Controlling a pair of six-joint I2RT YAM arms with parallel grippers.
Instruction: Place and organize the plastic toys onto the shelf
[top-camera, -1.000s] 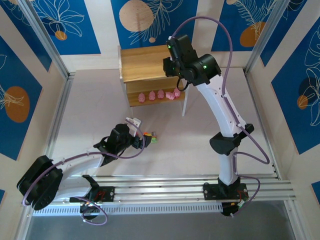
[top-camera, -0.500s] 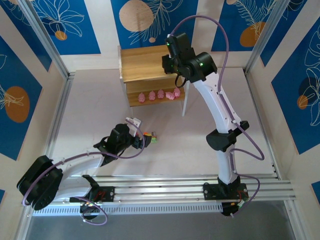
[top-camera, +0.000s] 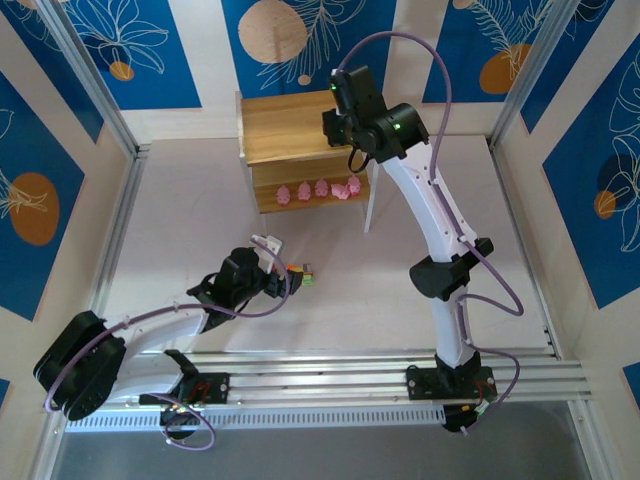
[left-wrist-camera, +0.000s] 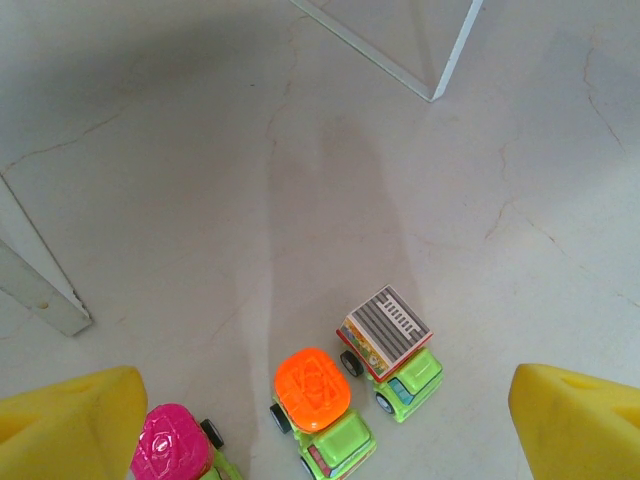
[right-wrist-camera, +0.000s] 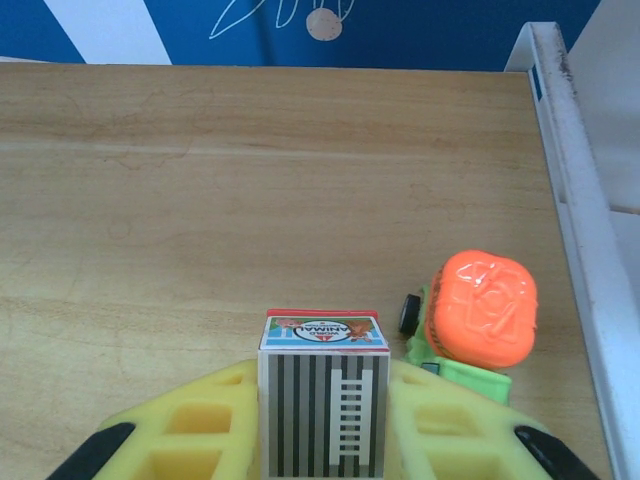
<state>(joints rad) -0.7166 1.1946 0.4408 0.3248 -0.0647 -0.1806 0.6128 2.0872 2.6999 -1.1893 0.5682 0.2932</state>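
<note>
Straddling the grey-striped toy (right-wrist-camera: 322, 425), the right gripper (right-wrist-camera: 323, 395) clamps it.

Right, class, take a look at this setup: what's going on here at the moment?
Two robot arms are sorting toys onto a shelf. The right gripper grips a striped truck at the top board, beside an orange truck standing there. Pink figures line the lower board. The left gripper is open, low over three more trucks on the table.
</note>
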